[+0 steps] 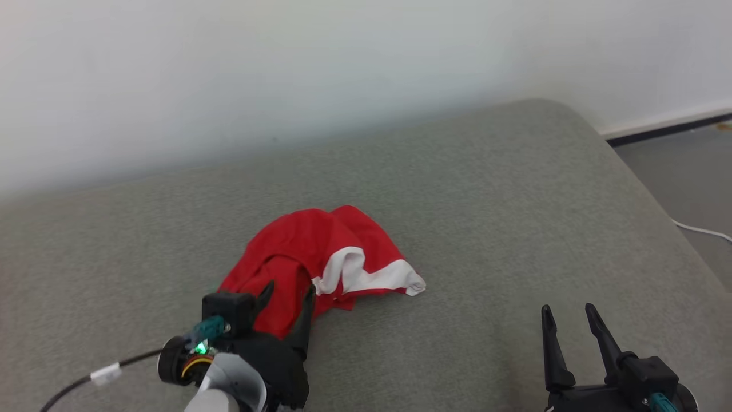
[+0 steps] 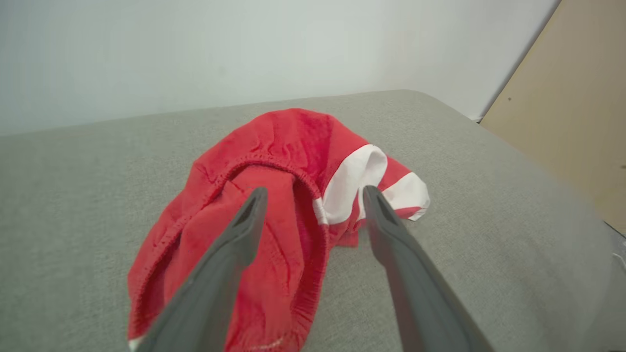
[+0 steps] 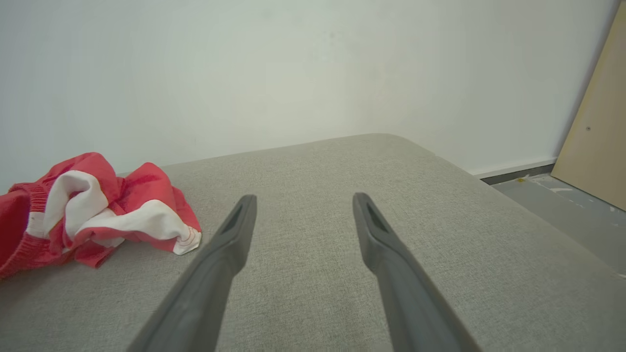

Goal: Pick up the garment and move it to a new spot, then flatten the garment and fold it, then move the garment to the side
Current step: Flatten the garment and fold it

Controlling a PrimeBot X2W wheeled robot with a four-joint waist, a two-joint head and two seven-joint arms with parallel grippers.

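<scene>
Head view: the left pincer (image 1: 290,287) is spread wide at the near edge of the one red garment (image 1: 320,246) with nothing clamped between its fingers. I cannot tell whether the tips touch the cloth. Its pale forearm rises from the lower left, fingers pointing away and slightly right. The right pincer (image 1: 568,309) is equally wide and empty, low at the right over bare grey upholstered surface (image 1: 486,200), well apart from the garment. The crumpled garment lies near the middle of that surface.

Left wrist view: the two dark fingers (image 2: 244,230) straddle the garment's elastic waistband (image 2: 264,159), and a white band (image 2: 352,181) lies by the right finger.

Right wrist view: two parted fingers (image 3: 230,239) point over bare upholstery, with the garment (image 3: 88,210) at the left.
</scene>
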